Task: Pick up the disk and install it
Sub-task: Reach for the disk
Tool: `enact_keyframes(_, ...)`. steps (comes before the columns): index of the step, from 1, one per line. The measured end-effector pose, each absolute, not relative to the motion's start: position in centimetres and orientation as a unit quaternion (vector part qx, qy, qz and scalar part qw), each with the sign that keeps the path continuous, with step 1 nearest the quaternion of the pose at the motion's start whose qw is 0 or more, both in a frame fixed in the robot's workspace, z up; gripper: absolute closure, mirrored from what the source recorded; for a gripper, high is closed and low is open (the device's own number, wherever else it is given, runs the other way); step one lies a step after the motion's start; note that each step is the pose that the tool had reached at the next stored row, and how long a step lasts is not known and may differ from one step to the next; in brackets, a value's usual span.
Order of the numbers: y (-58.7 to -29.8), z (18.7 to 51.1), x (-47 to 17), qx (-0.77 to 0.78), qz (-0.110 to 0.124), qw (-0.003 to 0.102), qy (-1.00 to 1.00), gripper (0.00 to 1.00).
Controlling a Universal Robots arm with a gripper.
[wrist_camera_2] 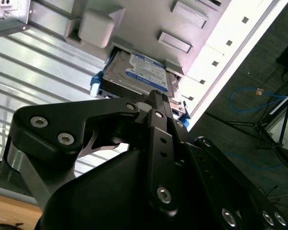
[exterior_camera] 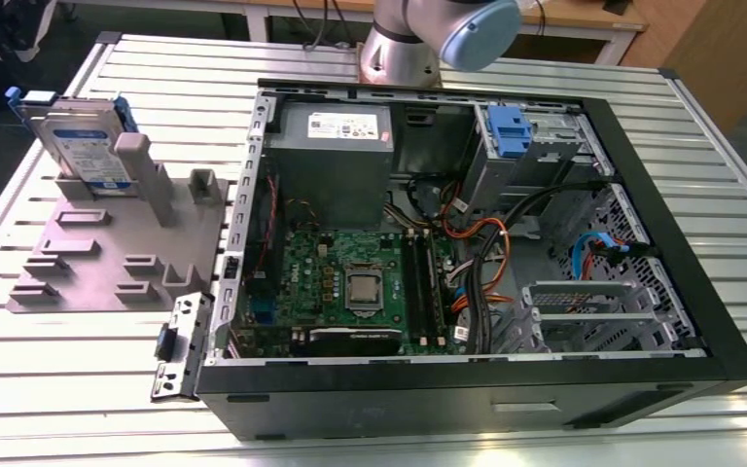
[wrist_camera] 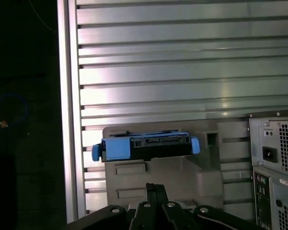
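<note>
The disk (exterior_camera: 88, 136) stands on edge in a grey holder (exterior_camera: 101, 253) on the exterior view's left, with its blue bracket around the edges and its white and blue label facing out. Both wrist views show the disk (wrist_camera_2: 141, 74) (wrist_camera: 146, 146) in that holder. My gripper (wrist_camera: 152, 188) (wrist_camera_2: 157, 94) hangs some way off from the disk and touches nothing. Its black fingers lie together with nothing between them. The arm's grey and blue body (exterior_camera: 439, 29) sits at the back of the table.
An open computer case (exterior_camera: 685, 224) lies on the slatted metal table (exterior_camera: 75, 389), with the motherboard, cables and a grey power supply (exterior_camera: 335, 146) inside. A drive bay with a blue tab (exterior_camera: 510, 131) sits at the case's far corner. The case's rear panel (wrist_camera: 278, 167) is beside the holder.
</note>
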State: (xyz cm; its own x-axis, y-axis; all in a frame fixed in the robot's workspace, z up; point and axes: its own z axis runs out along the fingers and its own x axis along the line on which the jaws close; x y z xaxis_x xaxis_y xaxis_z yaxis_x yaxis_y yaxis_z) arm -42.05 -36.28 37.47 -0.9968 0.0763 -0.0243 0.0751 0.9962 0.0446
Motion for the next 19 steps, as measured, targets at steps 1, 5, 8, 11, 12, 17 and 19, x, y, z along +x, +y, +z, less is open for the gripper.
enact_keyframes(1, -36.1, 37.3, -42.3, 0.038, 0.022, 0.013, 0.999, 0.89)
enact_keyframes(5, -35.5, 36.6, -43.0, 0.038, 0.022, 0.013, 0.999, 0.89)
enact_keyframes(8, -35.2, 36.0, -43.5, 0.038, 0.022, 0.013, 0.999, 0.89)
enact_keyframes(11, -34.7, 35.6, -44.0, 0.038, 0.022, 0.012, 0.999, 0.89)
enact_keyframes(12, -34.5, 35.4, -44.1, 0.038, 0.022, 0.012, 0.999, 0.89)
enact_keyframes(17, -34.2, 35.1, -44.6, 0.038, 0.022, 0.012, 0.999, 0.89)
enact_keyframes(19, -34.2, 35.1, -44.6, 0.038, 0.022, 0.012, 0.999, 0.89)
